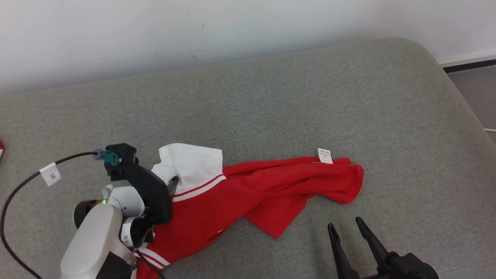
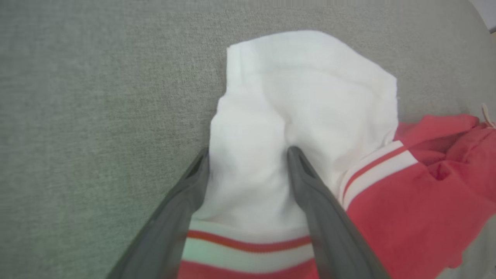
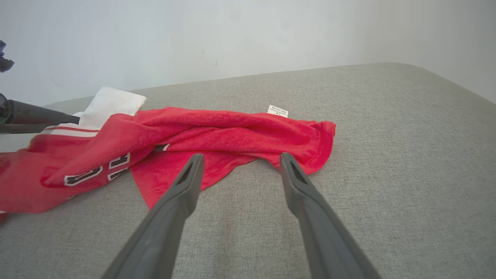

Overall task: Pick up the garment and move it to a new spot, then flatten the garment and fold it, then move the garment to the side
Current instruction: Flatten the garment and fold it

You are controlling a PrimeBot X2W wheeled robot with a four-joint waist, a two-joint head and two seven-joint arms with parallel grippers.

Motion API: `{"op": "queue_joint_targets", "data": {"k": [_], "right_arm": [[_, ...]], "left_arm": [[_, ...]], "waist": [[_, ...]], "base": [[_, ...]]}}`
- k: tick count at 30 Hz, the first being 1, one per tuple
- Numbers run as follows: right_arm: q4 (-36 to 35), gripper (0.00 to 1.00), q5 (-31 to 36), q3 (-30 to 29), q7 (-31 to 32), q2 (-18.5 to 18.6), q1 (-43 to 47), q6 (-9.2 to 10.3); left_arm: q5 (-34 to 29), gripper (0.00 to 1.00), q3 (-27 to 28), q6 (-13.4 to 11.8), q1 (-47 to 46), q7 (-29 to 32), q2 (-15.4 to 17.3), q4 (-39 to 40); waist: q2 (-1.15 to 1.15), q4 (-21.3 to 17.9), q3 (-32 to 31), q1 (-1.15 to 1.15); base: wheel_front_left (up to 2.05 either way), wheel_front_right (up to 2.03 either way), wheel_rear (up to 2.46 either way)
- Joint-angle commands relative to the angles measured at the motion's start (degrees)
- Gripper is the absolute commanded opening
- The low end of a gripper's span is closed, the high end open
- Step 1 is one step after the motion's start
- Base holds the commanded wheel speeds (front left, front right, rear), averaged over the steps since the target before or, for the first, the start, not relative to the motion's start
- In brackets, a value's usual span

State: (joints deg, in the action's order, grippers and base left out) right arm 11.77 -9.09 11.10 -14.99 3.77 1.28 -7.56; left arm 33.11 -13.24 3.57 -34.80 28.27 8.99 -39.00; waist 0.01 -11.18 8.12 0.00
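Head view: garment point(image 1: 252, 190) lies on grey pad point(image 1: 310, 97), long axis 8-to-2 o'clock, white sleeve point(image 1: 190, 164) toward 10, tag point(image 1: 325, 155) end toward 3. L wrist view: left pincer point(image 2: 248, 153), fingers apart, straddles the sleeve; best sink deeper & gather a full fold before closing. R wrist view: right pincer point(image 3: 241, 156), apart too, sits short of hem point(image 3: 317, 147).

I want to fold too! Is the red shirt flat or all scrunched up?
Scrunched. The red garment lies bunched in ridges on the grey cushion, not spread.
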Motion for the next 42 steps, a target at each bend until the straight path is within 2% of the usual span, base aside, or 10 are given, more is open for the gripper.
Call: {"op": "queue_joint_targets", "data": {"k": [1, 8, 16, 24, 33, 38, 42], "right_arm": [[0.00, 1.00, -0.21, 0.27, -0.26, 0.20, -0.29, 0.15], [0.51, 1.00, -0.60, 1.47, -0.25, 0.77, -0.52, 0.15], [-0.14, 1.00, -0.76, 2.05, -0.08, 1.19, -0.34, 0.15], [-0.89, 1.00, -0.70, 1.20, -0.15, 0.85, -0.37, 0.15], [-1.06, 1.00, -0.93, 2.05, -0.21, 0.11, -0.91, 0.15], [-1.20, 1.00, -0.77, 1.70, -0.23, 0.03, -1.09, 0.15], [-1.60, 1.00, -0.69, 1.50, -0.25, -0.03, -1.04, 0.15]], "left_arm": [[-0.97, 1.00, -0.30, -0.52, -1.19, -0.60, 0.43, 0.12], [-4.54, 1.00, -1.82, -2.13, -4.45, -2.90, 2.55, -1.33], [-7.79, 1.00, -5.44, -1.06, -8.66, -0.85, 3.84, -5.83], [-7.80, 1.00, -7.84, 0.55, -11.04, 3.03, 3.21, -8.15], [-12.56, 1.00, -10.65, -2.93, -12.90, -0.24, 5.50, -9.97], [-11.50, 1.00, -11.07, -1.78, -12.69, 0.95, 4.72, -12.27], [-9.34, 1.00, -11.19, 0.29, -12.12, 4.32, 2.71, -14.06]], "waist": [[-0.01, -0.13, -0.03, 0.00], [-0.01, -1.61, 0.31, 0.00], [-0.01, -4.49, 2.04, 0.00], [-0.01, -4.84, 3.66, 0.00], [-0.01, -5.45, 5.17, 0.00], [-0.01, -5.77, 6.09, 0.00], [-0.01, -5.78, 6.65, 0.00]], "base": [[0.00, 0.00, 0.00], [0.00, 0.00, 0.00], [0.00, 0.00, 0.00], [0.00, 0.00, 0.00], [0.00, 0.00, 0.00], [0.00, 0.00, 0.00], [0.00, 0.00, 0.00]]}}
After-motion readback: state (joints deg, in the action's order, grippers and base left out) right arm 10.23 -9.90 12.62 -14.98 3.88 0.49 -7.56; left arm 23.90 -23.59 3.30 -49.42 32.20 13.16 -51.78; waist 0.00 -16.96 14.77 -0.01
